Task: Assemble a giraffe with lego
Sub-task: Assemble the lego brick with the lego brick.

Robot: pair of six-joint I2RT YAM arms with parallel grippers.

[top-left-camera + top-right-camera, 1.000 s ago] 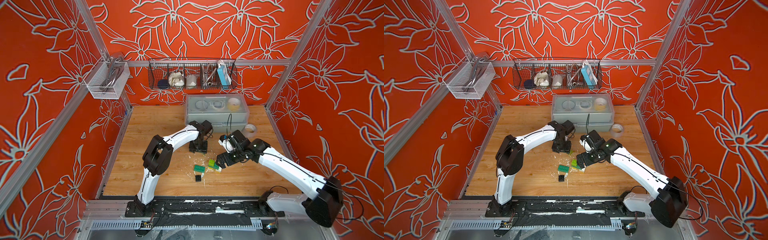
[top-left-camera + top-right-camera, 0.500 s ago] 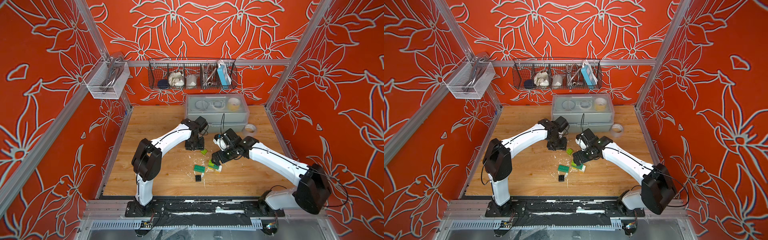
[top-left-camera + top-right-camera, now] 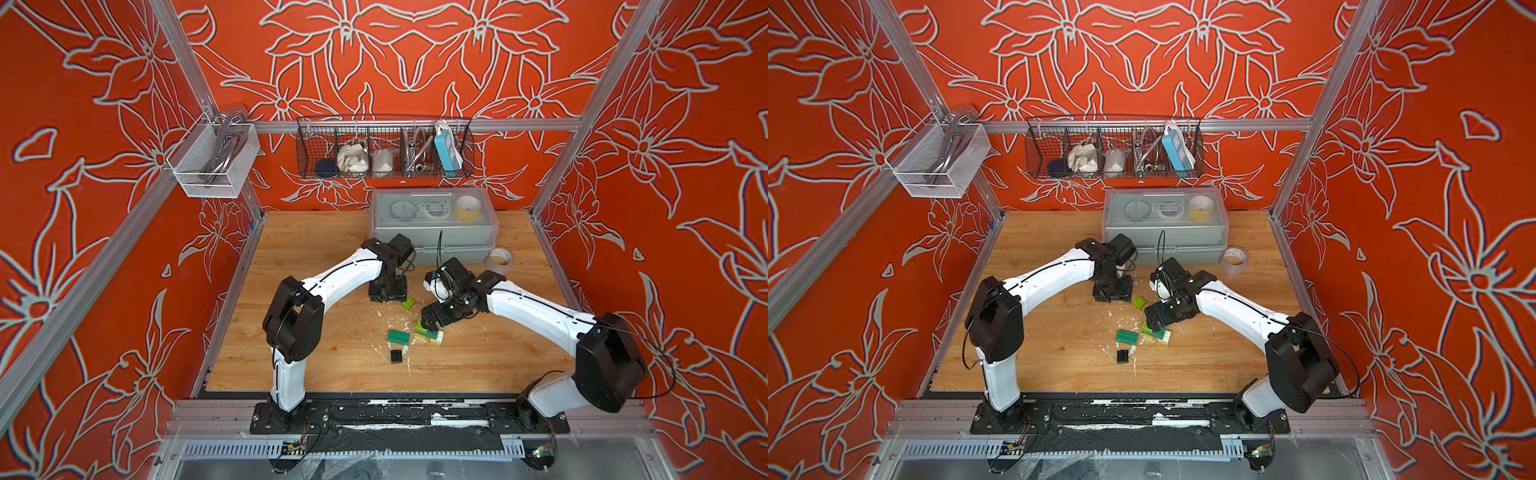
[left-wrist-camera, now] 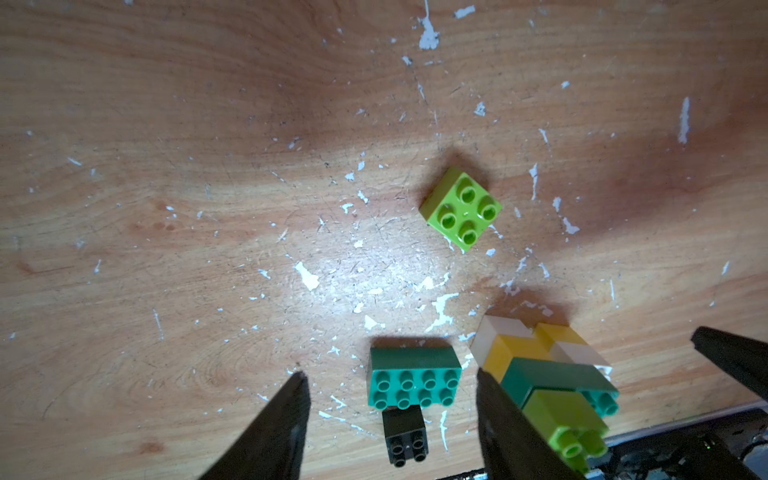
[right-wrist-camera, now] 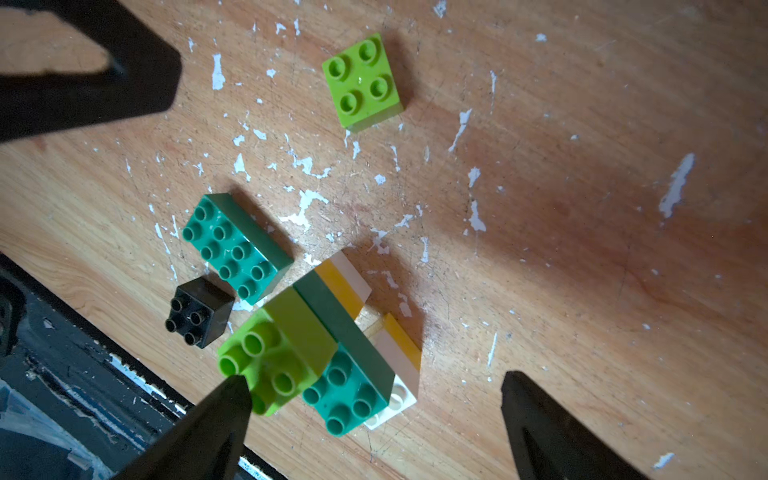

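The scratched, paint-flecked wooden table [image 3: 316,257] carries everything, and all the lego sits clustered near its middle, a little toward the near edge. The right end effector [image 5: 374,380] hangs directly over the cluster with its jaws spread wide and nothing between them; the left end effector [image 4: 388,374] hovers just beyond, on the far left of the bricks, its jaws partly apart and likewise empty. The partly built giraffe [image 5: 345,345] is the largest piece: white and yellow brick legs, a long dark green body across them and one lime green brick stacked on the body's left end, as far as we can tell standing upright. Just to its left lies a loose long dark green studded plastic brick [image 5: 237,247], studs up. Farther away sits a square lime green studded plastic brick [image 5: 361,81], apart from the rest, and nearest us a small square black studded plastic brick [image 5: 199,318]. We judge these bricks light, rigid and smooth-sided, so they may skate on the wood or slip under a skewed pinch. The tall, narrow figure looks easy to topple. We would take each brick across two flat opposite side walls, and brace the giraffe low on its dark green body while pressing.
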